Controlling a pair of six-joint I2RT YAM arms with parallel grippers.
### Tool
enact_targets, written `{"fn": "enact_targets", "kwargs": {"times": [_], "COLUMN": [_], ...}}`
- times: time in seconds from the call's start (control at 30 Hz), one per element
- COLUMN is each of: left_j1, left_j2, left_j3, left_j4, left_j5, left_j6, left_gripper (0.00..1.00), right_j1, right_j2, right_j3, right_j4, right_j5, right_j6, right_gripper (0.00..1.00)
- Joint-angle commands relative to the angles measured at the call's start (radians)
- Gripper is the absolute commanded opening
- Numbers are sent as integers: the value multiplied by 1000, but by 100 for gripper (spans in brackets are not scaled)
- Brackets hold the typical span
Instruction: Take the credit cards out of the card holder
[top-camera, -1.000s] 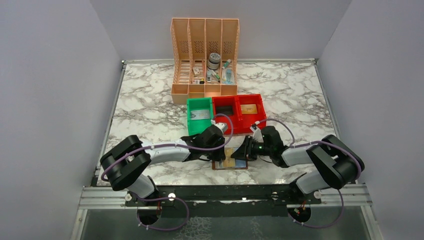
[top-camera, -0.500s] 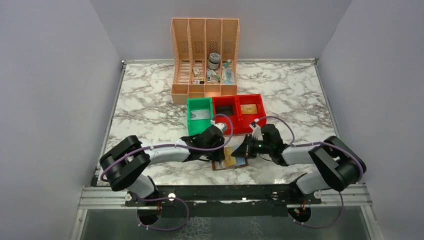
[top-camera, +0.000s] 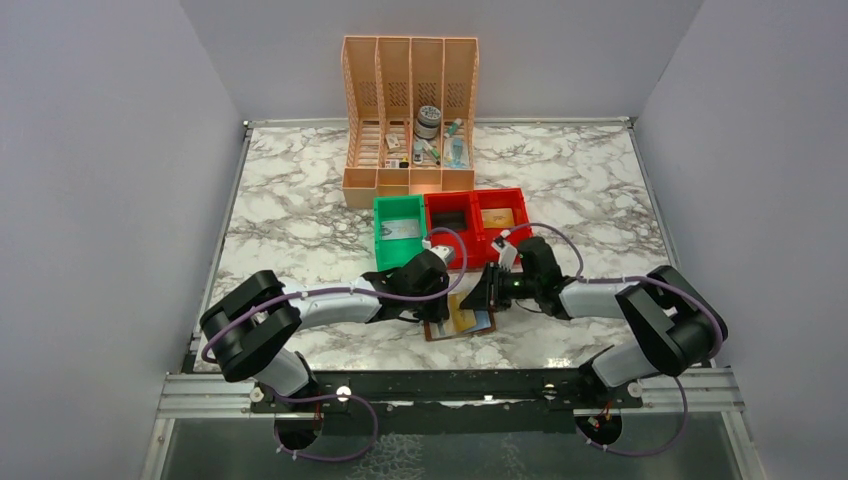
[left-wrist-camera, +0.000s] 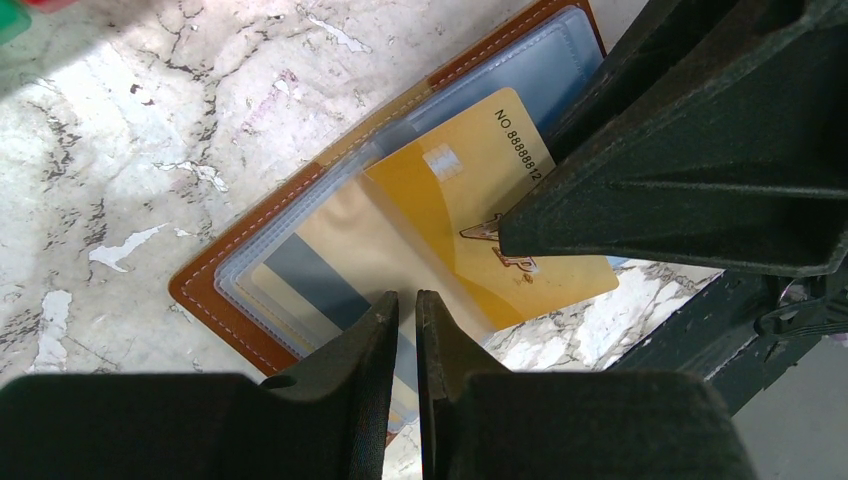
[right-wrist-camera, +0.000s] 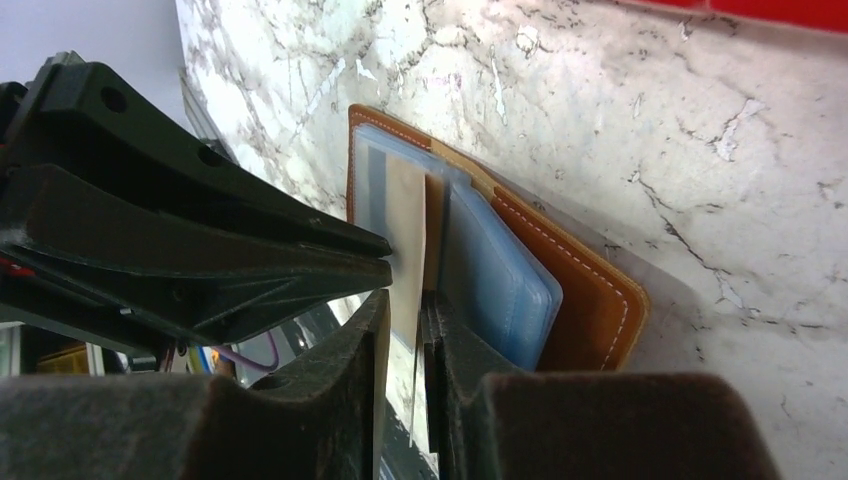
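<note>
Marble table (top-camera: 300, 200): card holder (left-wrist-camera: 195, 288), credit card (left-wrist-camera: 480, 200) in jaws

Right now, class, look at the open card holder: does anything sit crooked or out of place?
Yes. The gold card is askew: it lies tilted across the open card holder, with one corner past its edge over the marble table, pinched by the right hand.
</note>
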Motion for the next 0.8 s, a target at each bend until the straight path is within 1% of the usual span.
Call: {"fn": "enact_targets", "kwargs": {"times": [0.0,0.07,0.2,0.27,0.3,0.4,0.5,0.57,0.67,0.77], "left_j1": [-9,-8,-8,-8,-8,-9,-8,-8,-8,-8], "left_j2": [34,33,18,10,8,-11,-43,-72,-115,-174], "left_j3": [-16,-16,-22,-23,-23,-22,-21,-16,-5,5], "left_j4": [-100,-101,-101,-103,-103,-106,-120,-131,-148,-170], "left_j5": [-43,-40,-47,-51,-50,-55,-74,-88,-99,-98], "left_j6": [14,14,6,6,7,12,18,26,36,38], "left_gripper": [16,16,15,16,15,16,18,21,35,43], "right_j1": [3,6,6,6,6,6,5,4,5,5], "right_j2": [28,29,6,-5,-13,-65,-157,-238,-364,-487], "right_j3": [7,5,11,6,3,1,18,33,50,46], "right_j4": [31,18,-71,-77,-79,-110,-192,-262,-371,-405], "right_j5": [-75,-63,-21,-31,-33,-5,65,144,279,358], "right_j6": [-5,-8,-56,-62,-61,-62,-75,-94,-133,-165], "right_gripper": [18,17,16,6,2,1,1,1,1,1]}}
